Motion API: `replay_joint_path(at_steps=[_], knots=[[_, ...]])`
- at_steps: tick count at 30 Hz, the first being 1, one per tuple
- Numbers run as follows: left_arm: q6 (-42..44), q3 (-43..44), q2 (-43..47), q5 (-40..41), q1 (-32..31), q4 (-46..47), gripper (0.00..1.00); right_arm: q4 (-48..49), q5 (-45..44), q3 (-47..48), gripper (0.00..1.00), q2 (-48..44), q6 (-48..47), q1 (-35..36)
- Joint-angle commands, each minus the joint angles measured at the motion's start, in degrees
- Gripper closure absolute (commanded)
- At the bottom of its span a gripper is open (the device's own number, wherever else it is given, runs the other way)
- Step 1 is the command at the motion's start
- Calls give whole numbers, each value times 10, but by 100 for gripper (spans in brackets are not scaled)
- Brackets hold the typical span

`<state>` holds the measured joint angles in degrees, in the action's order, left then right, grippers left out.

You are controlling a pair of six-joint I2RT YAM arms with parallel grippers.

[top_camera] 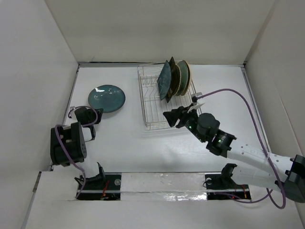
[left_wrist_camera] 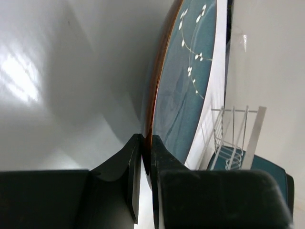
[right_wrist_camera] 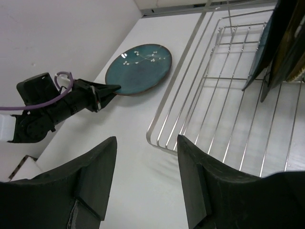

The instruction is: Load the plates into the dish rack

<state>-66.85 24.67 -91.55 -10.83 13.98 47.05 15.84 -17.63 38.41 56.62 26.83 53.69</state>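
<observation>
Left wrist: teal plate (left_wrist_camera: 183, 95) rim clamped in left hand (left_wrist_camera: 145, 141).

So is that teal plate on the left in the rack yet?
Out. The teal plate lies flat on the table beside the dish rack, left gripper pinching its rim.

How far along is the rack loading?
Done: several plates stand upright at the far end of the dish rack. In hand: left pincer looks pinched on the rim of the one teal plate lying flat on the table. Right pincer open, empty. Left: rack that plate.
</observation>
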Motion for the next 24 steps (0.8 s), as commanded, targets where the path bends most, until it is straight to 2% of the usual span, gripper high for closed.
replay_joint_path(at_steps=[1,2,5,6,9,12,17,20,24], knots=[[-4,-7,109,-14,3,72,100,0,32,64,41,2,-20,13],[-5,-12,148,-23,16,65,100,2,40,72,41,2,-27,13],[-9,-16,229,-55,23,32,100,-5,73,114,32,25,-38,13],[2,-10,251,-64,32,1,100,-17,88,128,24,38,-47,13],[31,6,330,-72,32,-81,100,-30,99,185,9,94,-58,8],[42,13,385,-103,48,-107,100,-18,130,225,1,144,-53,-12],[52,32,439,-190,54,-141,100,-25,235,311,0,239,-37,-54],[56,42,466,-239,54,-153,100,-62,254,386,0,310,-46,-72],[55,58,488,-303,54,-163,100,-62,264,426,0,362,-42,-102]])
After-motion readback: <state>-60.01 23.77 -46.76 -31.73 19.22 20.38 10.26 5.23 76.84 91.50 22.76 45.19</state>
